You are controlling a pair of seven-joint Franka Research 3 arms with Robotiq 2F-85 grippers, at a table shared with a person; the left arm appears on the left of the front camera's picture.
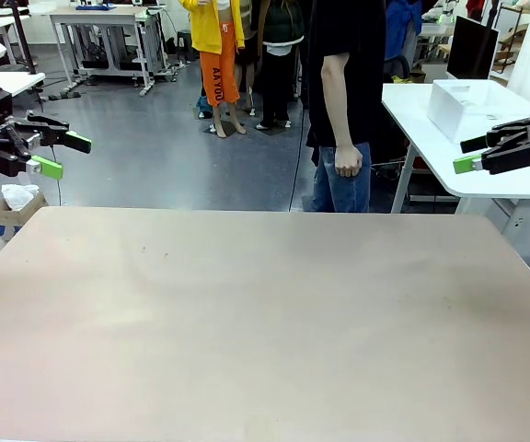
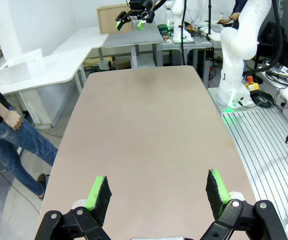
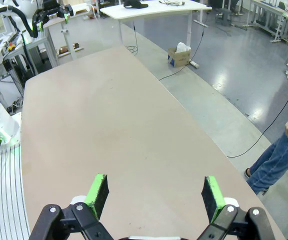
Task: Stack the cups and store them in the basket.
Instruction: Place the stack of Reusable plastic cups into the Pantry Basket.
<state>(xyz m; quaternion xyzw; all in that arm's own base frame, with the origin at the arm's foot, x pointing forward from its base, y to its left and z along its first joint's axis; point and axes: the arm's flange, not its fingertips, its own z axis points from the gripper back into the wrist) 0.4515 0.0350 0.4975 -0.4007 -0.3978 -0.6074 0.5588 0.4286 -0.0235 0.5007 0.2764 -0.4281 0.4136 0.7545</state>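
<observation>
Beige surface (image 1: 265, 322), bare from its near edge to its far edge. Left gripper (image 1: 63, 155), raised above the surface's left far corner: fingers (image 1: 48, 167) spread wide, holding nothing, touching nothing; the left wrist view shows the same wide gap between its green pads (image 2: 98, 192). Right gripper (image 1: 469, 155), raised at the right far corner: fingers (image 1: 468, 164) likewise wide apart and empty, pads (image 3: 98, 189) well separated. Beyond the far edge, a person (image 1: 343, 101) stands, one hand (image 1: 348, 160) hanging closed. Farther right, a white basket (image 1: 472, 109) rests on a white side table (image 1: 523, 180).
</observation>
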